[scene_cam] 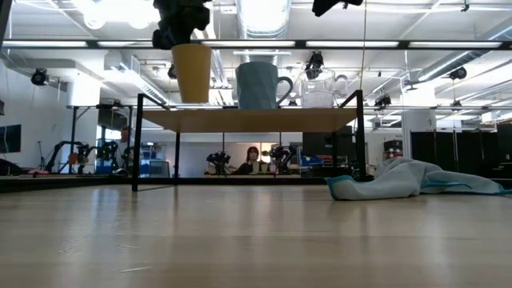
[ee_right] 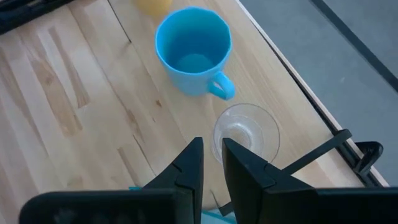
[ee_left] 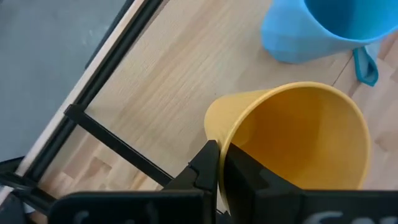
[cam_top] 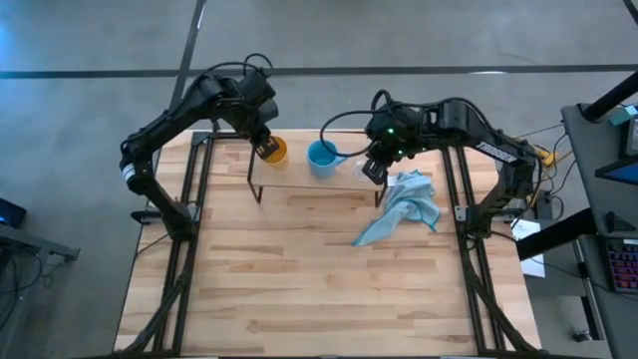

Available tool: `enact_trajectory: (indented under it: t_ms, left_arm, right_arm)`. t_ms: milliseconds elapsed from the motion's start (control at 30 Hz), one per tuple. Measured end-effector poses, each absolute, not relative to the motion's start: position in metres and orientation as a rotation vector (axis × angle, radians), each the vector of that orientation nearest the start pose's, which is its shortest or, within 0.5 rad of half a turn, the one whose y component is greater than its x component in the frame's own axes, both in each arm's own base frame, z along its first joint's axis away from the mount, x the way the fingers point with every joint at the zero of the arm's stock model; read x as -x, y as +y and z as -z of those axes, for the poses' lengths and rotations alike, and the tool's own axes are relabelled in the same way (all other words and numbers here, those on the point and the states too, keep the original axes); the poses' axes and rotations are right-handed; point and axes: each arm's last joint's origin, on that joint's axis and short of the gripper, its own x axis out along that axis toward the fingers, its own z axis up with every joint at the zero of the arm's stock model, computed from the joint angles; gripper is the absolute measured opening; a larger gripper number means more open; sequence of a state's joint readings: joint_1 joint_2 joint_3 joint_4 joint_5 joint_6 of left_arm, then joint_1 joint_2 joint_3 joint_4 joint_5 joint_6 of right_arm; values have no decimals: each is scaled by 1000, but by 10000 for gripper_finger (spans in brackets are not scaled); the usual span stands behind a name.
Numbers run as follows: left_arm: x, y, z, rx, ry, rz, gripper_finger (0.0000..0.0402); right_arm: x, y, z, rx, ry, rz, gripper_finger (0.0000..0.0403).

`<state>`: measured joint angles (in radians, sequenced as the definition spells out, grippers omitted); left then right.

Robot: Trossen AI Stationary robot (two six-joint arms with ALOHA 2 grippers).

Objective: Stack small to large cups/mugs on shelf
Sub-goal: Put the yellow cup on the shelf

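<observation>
The orange-yellow cup (scene_cam: 192, 72) hangs upright just above the left end of the shelf (scene_cam: 248, 120), held by my left gripper (ee_left: 221, 171), which is shut on it. The light blue mug (scene_cam: 260, 86) stands on its base at the shelf's middle, handle toward the right. The tiny clear cup (scene_cam: 318, 88) stands right of it on the shelf. My right gripper (ee_right: 212, 165) hovers well above the clear cup (ee_right: 245, 134), open by a narrow gap and touching nothing. My left gripper holds the orange-yellow cup by its rim (ee_left: 227, 140), on the side away from the mug. One finger is inside the cup and one (ee_left: 208, 165) outside, coming from above and pointing down. The cup hangs upright, its base a little clear of the shelf board.
A crumpled light blue cloth (cam_top: 399, 204) lies on the table to the right of the shelf, below my right arm. The shelf's black legs (cam_top: 255, 187) stand on the tabletop. The near half of the table (cam_top: 319, 289) is bare wood. A person shows far off in the low view.
</observation>
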<state>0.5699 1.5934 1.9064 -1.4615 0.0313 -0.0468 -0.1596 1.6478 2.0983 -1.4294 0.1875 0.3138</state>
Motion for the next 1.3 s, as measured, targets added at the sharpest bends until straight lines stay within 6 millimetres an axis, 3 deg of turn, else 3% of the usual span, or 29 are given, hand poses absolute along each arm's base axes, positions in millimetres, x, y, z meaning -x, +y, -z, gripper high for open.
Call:
enact_trajectory:
  t_ms: [433,1033,1300]
  left_arm:
    - [-240,165,-396,498,1176,-541,0]
    - [-254,175,-383,495,1199,-521,1]
    - [-254,176,-383,460,1200,-534,41]
  right_arm:
    - [-286,-51,-442,-269,947,472,54]
    - [-286,-52,-441,-238,958,455,54]
    - [-286,-52,-441,-229,960,451,54]
